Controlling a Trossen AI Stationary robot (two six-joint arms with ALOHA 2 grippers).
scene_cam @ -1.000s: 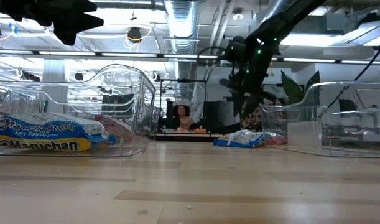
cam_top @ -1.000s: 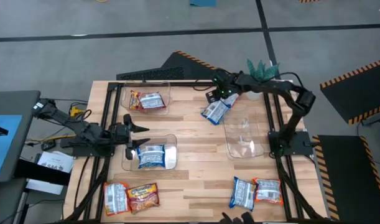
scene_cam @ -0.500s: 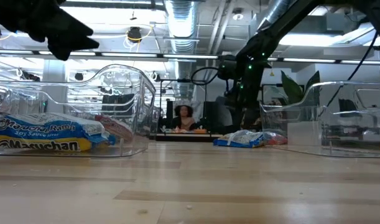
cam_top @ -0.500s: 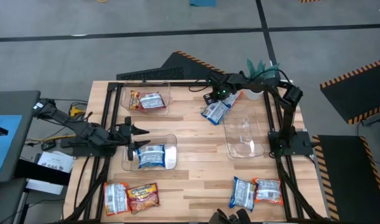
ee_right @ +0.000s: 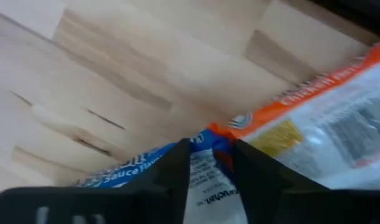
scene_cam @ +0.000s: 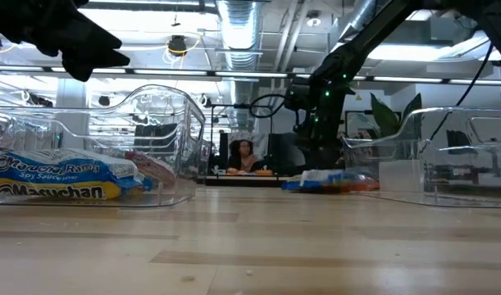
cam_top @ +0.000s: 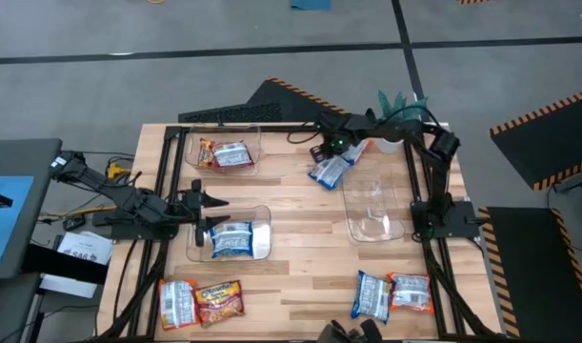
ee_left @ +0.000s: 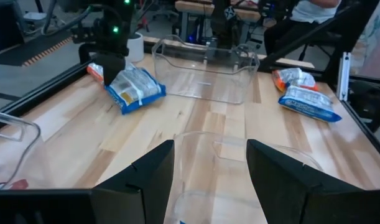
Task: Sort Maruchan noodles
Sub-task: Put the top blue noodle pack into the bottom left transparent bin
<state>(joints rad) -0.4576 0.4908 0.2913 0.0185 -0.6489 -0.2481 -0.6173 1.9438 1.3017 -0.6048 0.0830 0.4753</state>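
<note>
The right gripper (cam_top: 331,155) is down on a blue packet (cam_top: 330,171) beside an orange packet (ee_right: 326,112) at the table's far side, its fingers (ee_right: 177,168) pinching the blue wrapper's edge. The left gripper (cam_top: 210,211) hovers over a clear bin (cam_top: 262,250), jaws spread

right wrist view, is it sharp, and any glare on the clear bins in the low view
Right wrist view: soft, too close to focus; the blue packet and orange packet lie across its lower right, their print smeared. Low view: ceiling lights glare off the left clear bin and right clear bin, and the room behind them shows clearly.
</note>
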